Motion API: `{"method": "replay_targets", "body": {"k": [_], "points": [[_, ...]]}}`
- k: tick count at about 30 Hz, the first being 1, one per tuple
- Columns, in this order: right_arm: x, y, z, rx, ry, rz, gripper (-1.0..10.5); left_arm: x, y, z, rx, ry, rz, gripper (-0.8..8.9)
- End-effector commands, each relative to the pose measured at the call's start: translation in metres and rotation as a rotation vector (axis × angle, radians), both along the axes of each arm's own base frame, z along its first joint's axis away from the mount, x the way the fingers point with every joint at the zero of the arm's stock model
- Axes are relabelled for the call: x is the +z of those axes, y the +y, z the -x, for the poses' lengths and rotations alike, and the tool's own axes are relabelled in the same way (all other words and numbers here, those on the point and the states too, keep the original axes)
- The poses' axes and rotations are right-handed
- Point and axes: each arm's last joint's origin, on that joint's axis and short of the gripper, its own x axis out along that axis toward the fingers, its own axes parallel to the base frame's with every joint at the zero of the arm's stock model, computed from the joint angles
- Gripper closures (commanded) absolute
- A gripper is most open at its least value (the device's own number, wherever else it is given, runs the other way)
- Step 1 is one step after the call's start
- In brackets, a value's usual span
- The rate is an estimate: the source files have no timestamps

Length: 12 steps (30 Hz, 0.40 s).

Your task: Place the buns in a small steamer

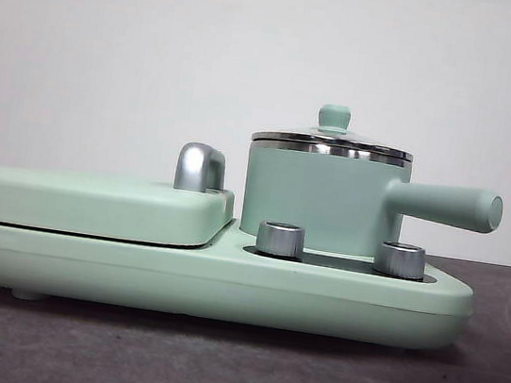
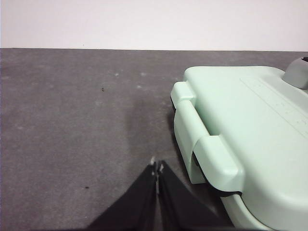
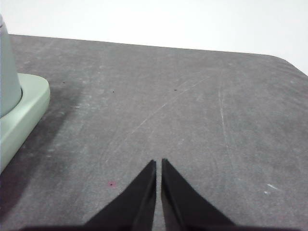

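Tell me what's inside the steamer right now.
Can't tell: the lid sits closed on the steamer, hiding the inside. No buns show in any view. Both grippers, left and right, are shut and empty.

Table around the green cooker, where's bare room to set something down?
Bare grey tabletop lies beyond the cooker base on the steamer's side, ahead of the right gripper. More lies beside the griddle lid, by the left gripper. The cooker's top is crowded.
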Motion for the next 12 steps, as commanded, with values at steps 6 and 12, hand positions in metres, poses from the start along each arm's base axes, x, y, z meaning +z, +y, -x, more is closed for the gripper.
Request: {"method": "replay_targets", "body": {"k": [6, 12], "points": [[-0.0011, -0.0003, -0.0004, -0.006, -0.010, -0.004, 9.3, -0.0071, 0.0002, -0.0007, 0.004, 0.025, -0.008, 8.07], [-0.0011, -0.0003, -0.0004, -0.006, -0.010, -0.004, 9.3, -0.0071, 0.0002, -0.0007, 0.004, 0.025, -0.008, 8.07]]}}
